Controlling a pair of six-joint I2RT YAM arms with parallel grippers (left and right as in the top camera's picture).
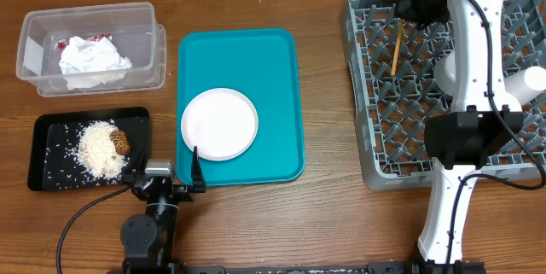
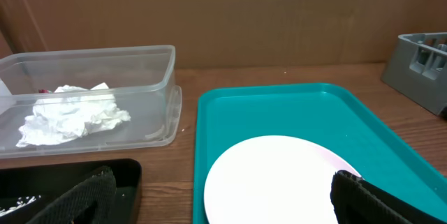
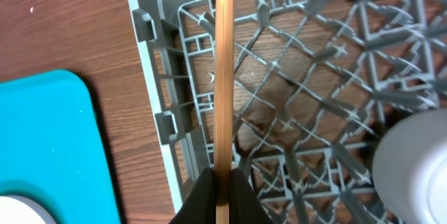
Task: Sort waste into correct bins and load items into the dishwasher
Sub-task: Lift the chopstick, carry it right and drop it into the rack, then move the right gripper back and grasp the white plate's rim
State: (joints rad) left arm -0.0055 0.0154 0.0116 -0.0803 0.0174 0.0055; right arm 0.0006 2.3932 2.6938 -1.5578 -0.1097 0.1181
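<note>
One wooden stick (image 3: 223,77) clamped by right gripper (image 3: 222,180) above rack (image 3: 162,123); left gripper (image 2: 220,185) spread.

Right pincer (image 3: 222,182): dark fingers (image 3: 199,199) closed on the thin wooden stick (image 3: 223,70), which runs straight up the frame.
Grey dish rack (image 3: 160,63): its peg grid lies beneath the stick, corner wall at left.
White rounded object (image 3: 415,161): blurred, in the rack at right.
Teal tray (image 3: 49,147): lower left on the brown tabletop (image 3: 70,21), with the white plate (image 3: 21,211) showing only as an edge.
</note>
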